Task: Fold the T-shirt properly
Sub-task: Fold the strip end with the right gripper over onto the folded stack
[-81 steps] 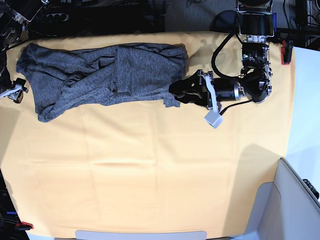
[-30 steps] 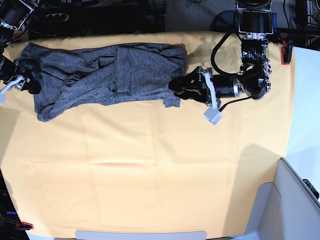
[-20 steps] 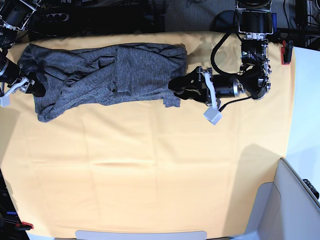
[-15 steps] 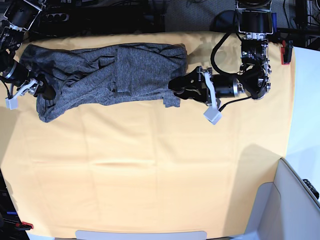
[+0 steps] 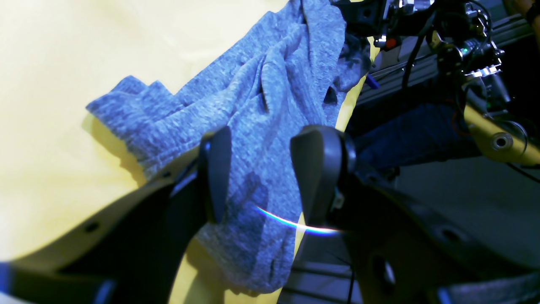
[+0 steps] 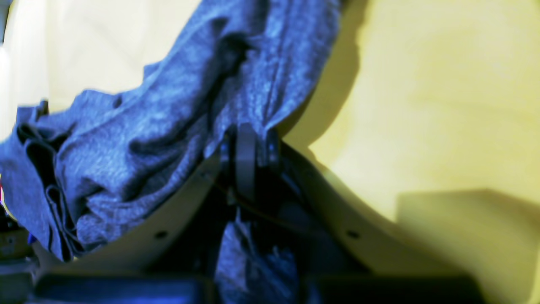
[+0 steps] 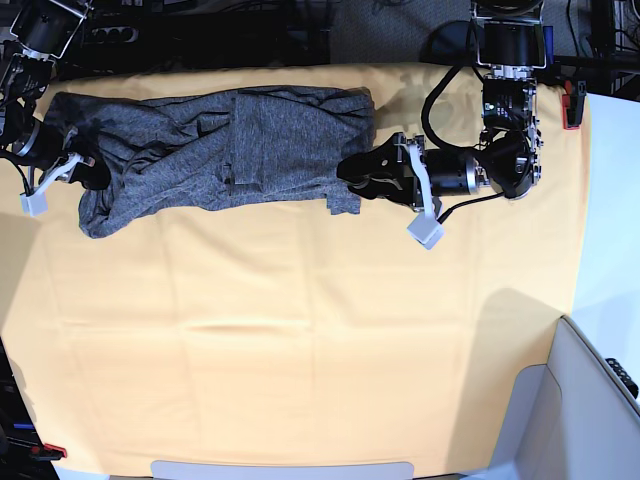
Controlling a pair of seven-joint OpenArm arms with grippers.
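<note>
The shirt [image 7: 215,150] is lying in a long rumpled band along the far edge of the table [image 7: 300,350], on the yellow sheet [image 7: 300,320] covering it, one end near the far corner on the base view's left, the other ending a little past the middle of the far edge.

The right gripper [image 6: 247,156] is pinching a bunched fold at the left-hand end; in its wrist view the jaws are pressed together with cloth between them. The left gripper [image 5: 261,173] is sitting over the opposite end with its jaws narrowly parted, fabric lying between and beneath them; they are not yet closing on it.

Judging the step as taking hold of both ends to spread or fold the band, the left gripper should be biting the full layered edge, not just the loose flap sticking out toward the near side, before anything is lifted. Both ends should then be rising together with the cloth kept taut, or the soft knit is likely to sag and bunch in the middle. The right grip looks to be holding a wad rather than a clean corner, so the end may be coming up twisted.

Cables [image 7: 445,95] and dark rig parts [image 7: 200,35] are crowding the far edge. A red clamp [image 7: 572,105] is sitting at the far right corner, clear of the work. A white tag [image 7: 425,232] is hanging beside the left arm.
</note>
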